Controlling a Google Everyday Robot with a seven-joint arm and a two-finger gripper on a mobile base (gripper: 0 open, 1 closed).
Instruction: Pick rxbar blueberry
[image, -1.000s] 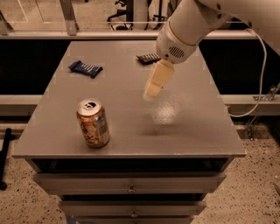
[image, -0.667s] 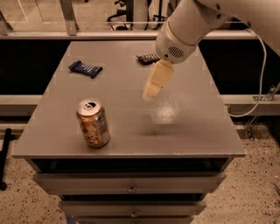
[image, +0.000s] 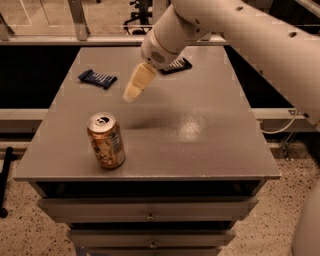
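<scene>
Scene: grey flat-topped metal cabinet table (image: 210, 150) with a stack of drawers (image: 150, 206) under the front edge, on a speckled floor.

White robot arm (image: 250, 35) comes in from the upper right and crosses over the far half of the tabletop. Its rounded white wrist housing (image: 161, 49) sits above the far centre. The cream-coloured gripper (image: 131, 94) points down and to the left from it, hanging above the table surface, not touching anything I can see. Jaw state: cannot tell, released or clenched; they read as one pale shape from this angle.

rxbar blueberry (image: 97, 78): small flat bar in a dark blue wrapper with pale lettering, lying flat on the far left part of the tabletop, near the left edge. It is left of the gripper and a bit further back, clearly apart from it.

Other items:
- flat black-wrapped bar with pale lettering (image: 176, 65), lying at the far centre, partly hidden behind the wrist housing, to the right of the gripper.
- gold-brown drink can (image: 106, 140), upright, opened top, front left of the table, nearer the camera than the gripper and well apart from both bars.

Bright glare patch on the tabletop right of centre. Pale cable (image: 277, 129) hangs off to the right of the table.
</scene>
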